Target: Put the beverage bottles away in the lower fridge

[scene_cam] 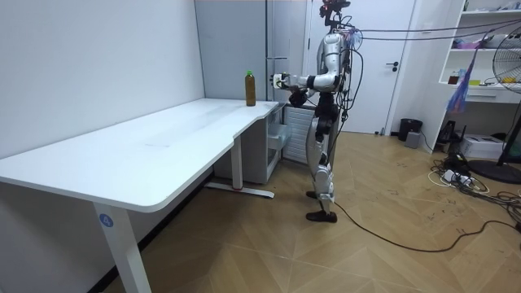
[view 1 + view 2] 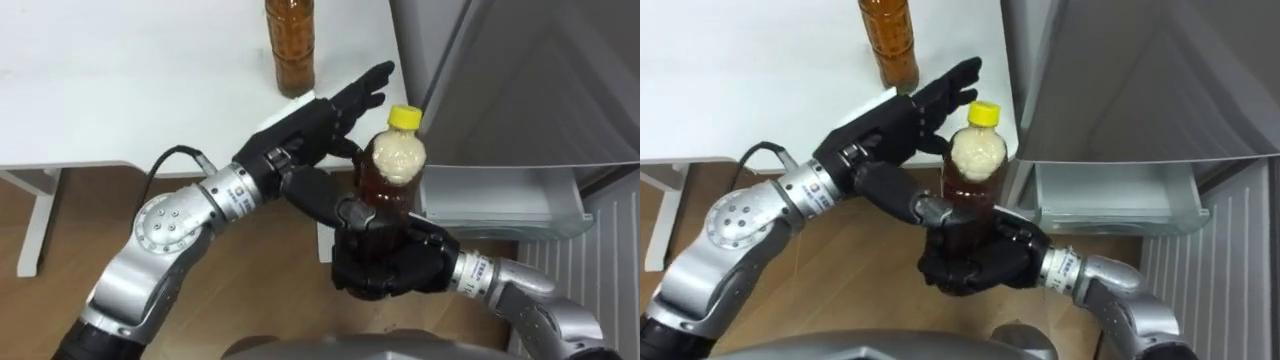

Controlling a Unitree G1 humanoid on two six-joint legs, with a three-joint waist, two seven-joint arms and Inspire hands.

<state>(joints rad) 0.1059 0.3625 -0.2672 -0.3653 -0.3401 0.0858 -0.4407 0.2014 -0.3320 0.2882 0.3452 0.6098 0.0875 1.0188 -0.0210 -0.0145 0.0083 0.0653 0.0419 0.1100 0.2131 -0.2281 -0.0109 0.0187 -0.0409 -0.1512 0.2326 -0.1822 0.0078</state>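
Yellow-capped drink bottle (image 2: 393, 165) is upright at centre frame, amber liquid, pale label patch under the cap, held off the table in front of the robot's chest. Right hand (image 2: 385, 265) comes in from 5 o'clock with fingers curled round the bottle's lower half, firm wrap, base hidden in the palm. Left hand (image 2: 310, 130) comes in from 8 o'clock with fingers straight and spread, pointing to 1 o'clock and passing just behind the bottle's shoulder. It holds nothing; its thumb reaches toward the bottle's lower part, can't tell if it touches. Wood floor (image 2: 250, 270) lies below both arms. Further out at 12 o'clock, the second drink bottle (image 2: 290, 45), amber too, stands upright on the white table (image 2: 100, 80) near its edge, well apart from the right hand. At 2–3 o'clock is the grey fridge (image 2: 520, 80), with an open lower compartment (image 2: 500, 195) and a pale shelf showing just right of the held bottle. Room view: robot stands upright at the table's far end, beside the fridge, both arms raised in front.
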